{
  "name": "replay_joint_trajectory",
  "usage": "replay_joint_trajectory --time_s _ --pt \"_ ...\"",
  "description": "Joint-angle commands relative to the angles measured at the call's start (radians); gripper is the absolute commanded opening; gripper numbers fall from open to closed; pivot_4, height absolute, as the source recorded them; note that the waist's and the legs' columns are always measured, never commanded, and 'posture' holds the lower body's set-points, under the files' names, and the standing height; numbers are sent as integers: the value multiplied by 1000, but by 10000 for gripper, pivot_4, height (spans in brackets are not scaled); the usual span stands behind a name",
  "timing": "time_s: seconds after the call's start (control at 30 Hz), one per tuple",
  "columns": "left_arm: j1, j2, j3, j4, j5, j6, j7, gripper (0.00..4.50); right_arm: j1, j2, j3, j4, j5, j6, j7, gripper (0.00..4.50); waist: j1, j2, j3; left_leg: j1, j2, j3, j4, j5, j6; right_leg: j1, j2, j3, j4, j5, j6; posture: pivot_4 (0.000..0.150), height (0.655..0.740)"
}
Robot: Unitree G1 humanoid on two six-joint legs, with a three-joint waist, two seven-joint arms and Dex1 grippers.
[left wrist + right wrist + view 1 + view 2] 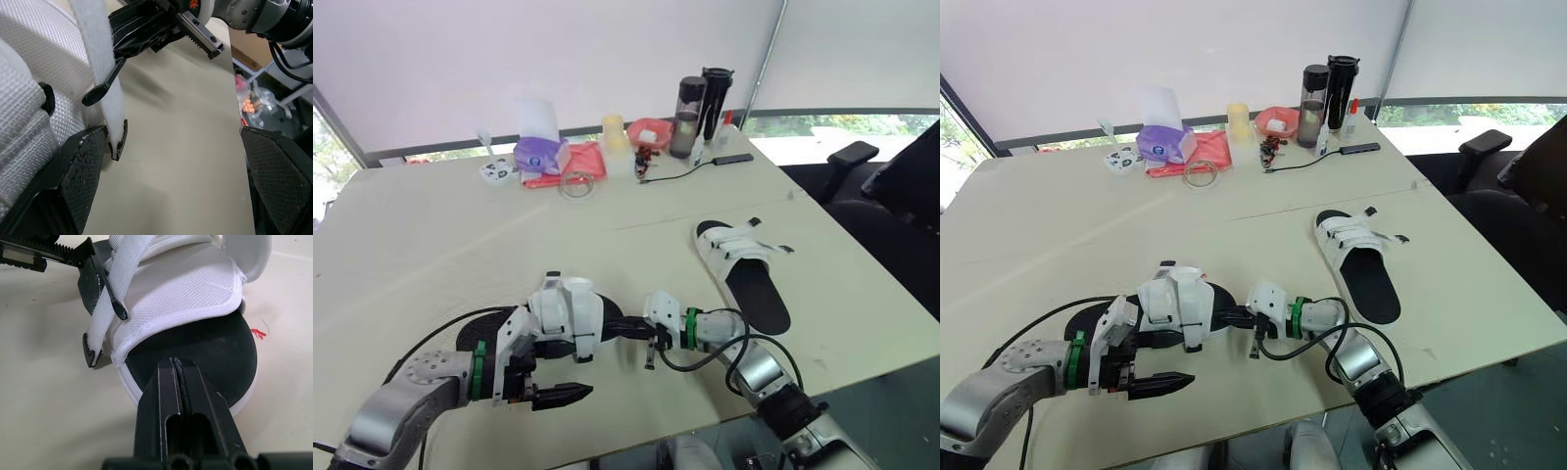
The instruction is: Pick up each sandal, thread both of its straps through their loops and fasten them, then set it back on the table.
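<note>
A sandal with white straps and a black sole lies at the table's near edge between my two grippers. My left gripper is open just in front of it, and a loose white strap hangs beside one of its fingers. My right gripper is shut, its tips lying on the sandal's black insole at the open end, with nothing seen between them. A second sandal lies flat on the table to the right, its straps across the far end.
Clutter lines the table's far side: a purple tissue box, a tape ring, a pink bowl, two dark bottles and a cable. An office chair stands off the right edge.
</note>
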Motion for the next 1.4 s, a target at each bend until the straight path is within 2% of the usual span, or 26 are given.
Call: replay_joint_trajectory --time_s 0.03,0.13,0.2,0.27,0.47,0.73,1.07,1.4 --pt "-28 -19 -6 53 35 -17 40 44745 54 -35 36 128 -91 72 -15 0 0 0 0 0 0 0 0 0 0 0 0 0 0 0 0 1500 7400" --pt "-49 -43 -28 80 41 -16 46 44745 54 -34 38 128 -92 71 -18 0 1 1 0 0 0 0 0 0 0 0 0 0 0 0 0 1500 7400" --pt "-58 -52 -36 93 47 -15 49 39588 54 -34 37 128 -92 72 -19 0 0 1 0 0 0 0 0 0 0 0 0 0 0 0 0 1500 7400" --pt "-60 -57 -41 99 50 -16 49 31240 55 -34 36 127 -93 72 -20 0 -1 0 0 0 0 0 0 0 0 0 0 0 -1 0 0 1500 7400" --pt "-50 -65 -48 97 49 -7 63 582 62 -37 34 119 -93 76 -21 0 1 1 -1 0 0 0 0 0 0 0 0 -1 -1 0 0 1500 7400" --pt "-9 -24 -38 55 19 20 34 176 59 -34 36 123 -92 76 -24 0 -2 2 -1 0 0 0 -1 0 0 0 -1 -1 -1 0 0 1500 7400" --pt "106 129 -22 -14 -57 93 -90 176 49 -27 38 136 -94 70 -24 0 -5 2 2 -1 0 0 -2 0 0 -3 -1 -1 -1 0 0 1500 7400" --pt "93 159 -14 -46 -108 130 -119 176 40 -25 39 148 -95 66 -26 0 -8 2 2 -1 1 0 -2 -2 -3 -4 -1 -1 -3 0 1 1500 7400"
